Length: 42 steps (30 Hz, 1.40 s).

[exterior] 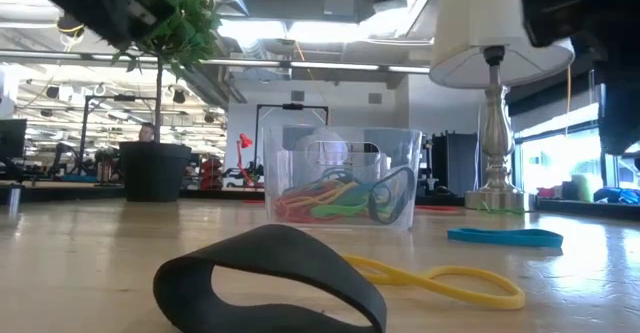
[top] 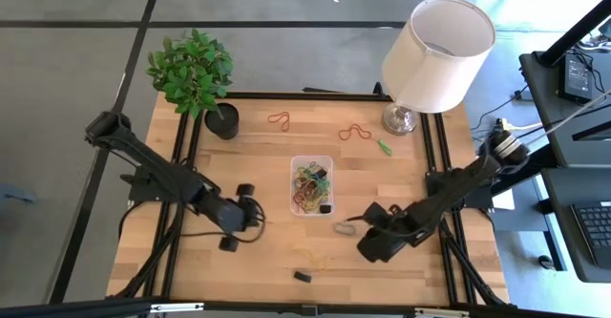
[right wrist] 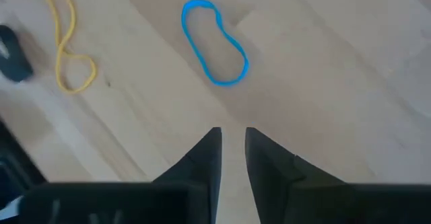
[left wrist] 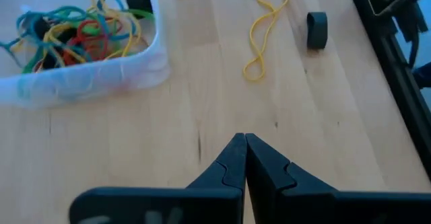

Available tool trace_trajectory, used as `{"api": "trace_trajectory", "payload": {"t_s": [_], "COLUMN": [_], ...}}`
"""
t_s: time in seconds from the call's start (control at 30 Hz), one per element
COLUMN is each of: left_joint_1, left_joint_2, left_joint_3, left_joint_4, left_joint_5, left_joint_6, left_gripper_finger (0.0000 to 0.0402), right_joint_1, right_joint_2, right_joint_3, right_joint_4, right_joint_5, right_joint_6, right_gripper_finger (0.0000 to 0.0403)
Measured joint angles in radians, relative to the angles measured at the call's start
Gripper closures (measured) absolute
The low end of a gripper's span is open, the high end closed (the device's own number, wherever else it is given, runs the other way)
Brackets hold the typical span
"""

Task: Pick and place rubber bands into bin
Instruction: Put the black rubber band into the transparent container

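Observation:
The clear bin stands mid-table, holding several coloured rubber bands. A blue band lies flat just ahead of my right gripper, which hovers narrowly open and empty. A yellow band and a black band lie near the near edge. My left gripper is shut and empty, left of the bin. Two red bands and a green one lie toward the far side.
A potted plant in a black pot stands at the far left corner, and a lamp at the far right. Black frame rails run along both table sides. The yellow and black bands lie between the bin and the near edge.

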<state>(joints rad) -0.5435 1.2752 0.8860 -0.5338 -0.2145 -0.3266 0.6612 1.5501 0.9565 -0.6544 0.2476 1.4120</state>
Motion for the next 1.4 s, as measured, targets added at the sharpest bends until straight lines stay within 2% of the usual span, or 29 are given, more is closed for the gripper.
{"api": "trace_trajectory", "payload": {"t_s": [0.1,0.27,0.4,0.6,0.83,0.97,1.07,1.2,1.4], "left_joint_1": [0.000,0.000,0.000,0.000,0.000,-0.005,-0.012,-0.017,-0.035], "left_joint_2": [0.112,0.295,0.437,0.598,0.735,0.781,0.806,0.834,0.883], "left_joint_3": [0.104,0.293,0.442,0.614,0.704,0.708,0.707,0.708,0.707], "left_joint_4": [-0.019,-0.027,-0.027,-0.051,-0.031,0.055,0.089,0.095,0.092], "left_joint_5": [-0.002,-0.028,-0.003,0.043,0.098,0.166,0.174,0.181,0.179], "left_joint_6": [0.000,0.012,0.096,0.134,0.094,0.066,0.036,0.010,-0.002], "left_gripper_finger": [0.0399,0.0399,0.0397,0.0359,0.0273,0.0228,0.0202,0.0182,0.0178], "right_joint_1": [0.021,0.054,0.074,0.084,0.086,0.088,0.089,0.089,0.089], "right_joint_2": [-0.087,-0.210,-0.288,-0.358,-0.370,-0.370,-0.370,-0.370,-0.370], "right_joint_3": [-0.103,-0.214,-0.274,-0.331,-0.358,-0.358,-0.358,-0.358,-0.358], "right_joint_4": [0.077,0.088,0.090,0.090,0.111,0.117,0.125,0.120,0.121], "right_joint_5": [0.002,0.004,0.004,0.004,0.002,0.002,0.002,0.002,0.003], "right_joint_6": [-0.001,-0.024,-0.081,-0.162,-0.213,-0.222,-0.240,-0.246,-0.268], "right_gripper_finger": [0.0342,0.0349,0.0350,0.0350,0.0350,0.0350,0.0350,0.0350,0.0350]}}
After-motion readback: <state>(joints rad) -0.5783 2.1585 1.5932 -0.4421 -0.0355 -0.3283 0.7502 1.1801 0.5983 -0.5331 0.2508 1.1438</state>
